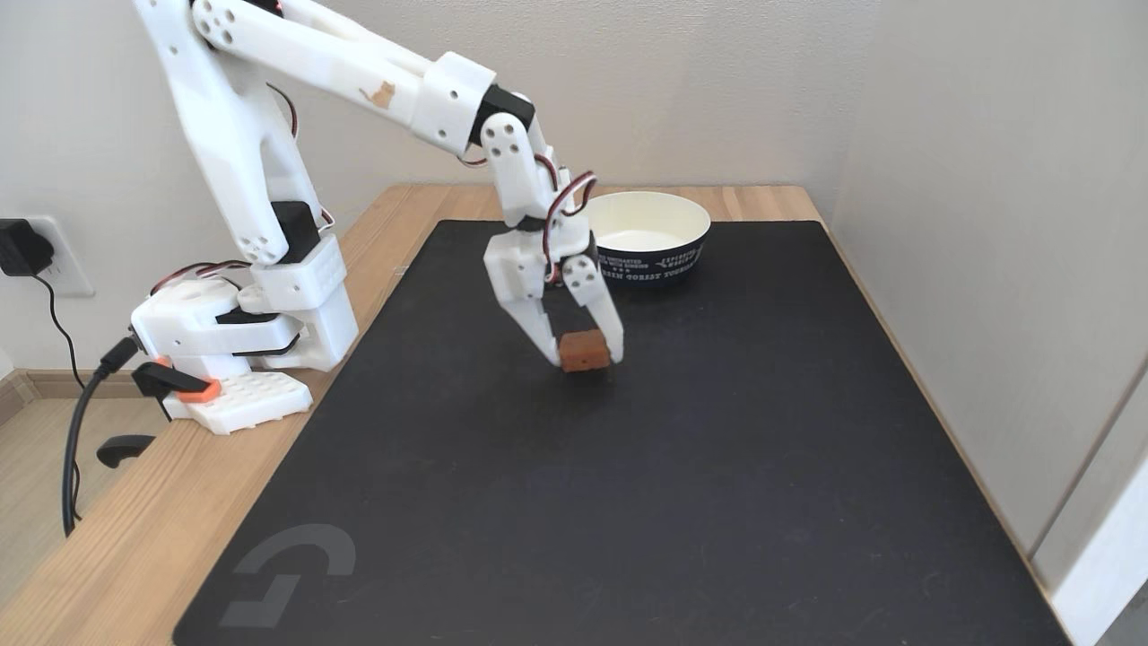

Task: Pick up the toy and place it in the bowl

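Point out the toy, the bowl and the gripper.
toy (585, 351), fixed view, front face.
bowl (659, 260), fixed view, dark outer wall.
gripper (587, 361), fixed view, between the fingertips, which are shut on the toy.

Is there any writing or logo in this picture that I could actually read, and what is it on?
Bowl: a band of white lettering on the dark outside, too small and blurred to read.
Black mat: a grey angular logo near its front left corner, no words.
Nothing else legible.

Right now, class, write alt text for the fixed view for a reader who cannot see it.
A white robot arm's gripper pinches a small reddish-brown toy low over a black mat. A paper bowl, cream inside and navy outside, stands behind it on the mat.
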Tool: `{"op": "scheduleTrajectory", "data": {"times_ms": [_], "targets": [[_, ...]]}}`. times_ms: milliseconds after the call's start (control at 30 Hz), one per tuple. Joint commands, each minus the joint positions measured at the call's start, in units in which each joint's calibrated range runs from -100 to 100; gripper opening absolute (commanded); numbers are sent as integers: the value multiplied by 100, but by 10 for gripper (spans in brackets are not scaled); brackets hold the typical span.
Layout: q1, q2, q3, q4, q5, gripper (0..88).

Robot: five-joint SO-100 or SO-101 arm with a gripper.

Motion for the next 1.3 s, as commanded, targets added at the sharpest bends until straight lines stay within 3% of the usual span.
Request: {"op": "scheduleTrajectory", "data": {"times_ms": [0, 200, 400, 967, 1067, 1167, 1267], "targets": [[-361, -1622, -135, -750, -352, 24], [-1306, -2756, 487, -1529, -1047, 24], [-2226, -2147, 460, -1953, -1047, 24], [-2803, 1438, -1955, -2080, -984, 26], [-2828, 1571, -2361, -1690, -984, 72], [-2828, 1563, -2830, -1258, -900, 207], [-2837, 1488, -3127, -1131, -739, 217]]}}
